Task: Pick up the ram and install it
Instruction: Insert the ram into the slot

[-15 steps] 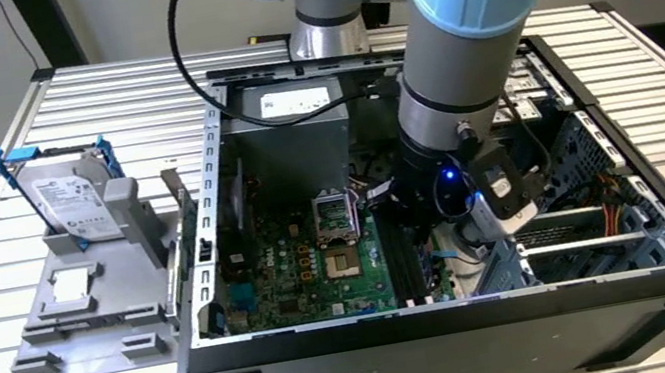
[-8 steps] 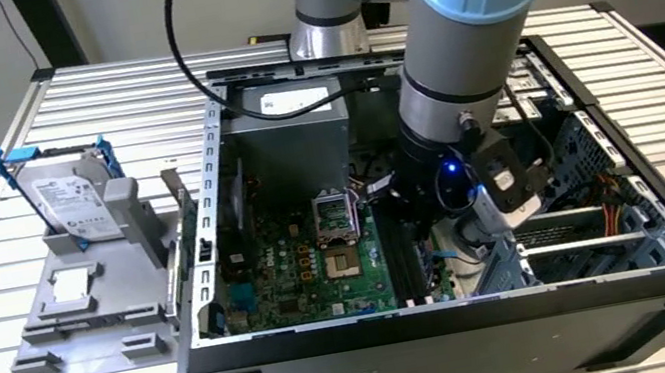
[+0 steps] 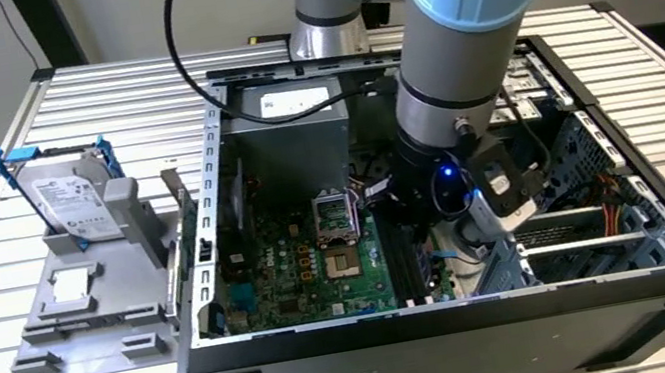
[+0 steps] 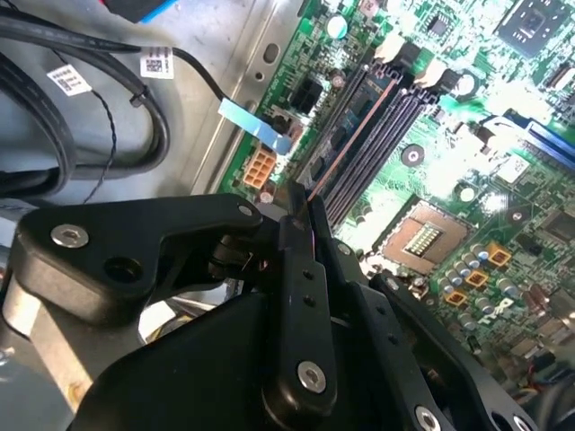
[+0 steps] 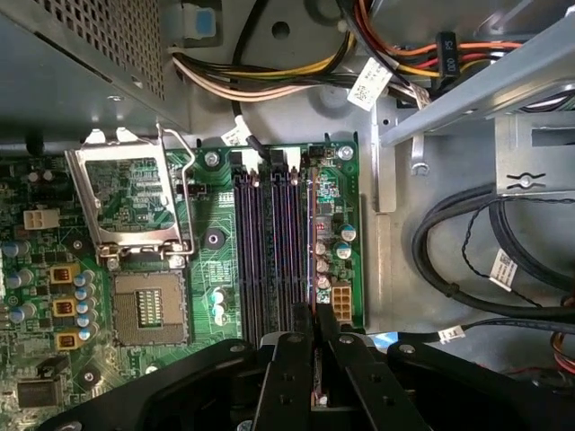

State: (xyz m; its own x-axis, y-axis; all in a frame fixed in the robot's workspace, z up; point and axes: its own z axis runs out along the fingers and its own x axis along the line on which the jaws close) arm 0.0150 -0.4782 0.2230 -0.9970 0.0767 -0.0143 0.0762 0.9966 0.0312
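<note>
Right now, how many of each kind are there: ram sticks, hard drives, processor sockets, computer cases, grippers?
ram: 1, held edge-on in the gripper over the motherboard's slots
hard drive: 1
processor socket: 1
computer case: 1
gripper: 1
Total: 5

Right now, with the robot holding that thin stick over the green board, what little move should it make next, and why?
Probably a gentle push straight down. In the first wrist view the gripper is shut on the ram, which stands on edge, lined up along the outermost of the long slots on the motherboard. I cannot tell whether it is fully seated.
</note>
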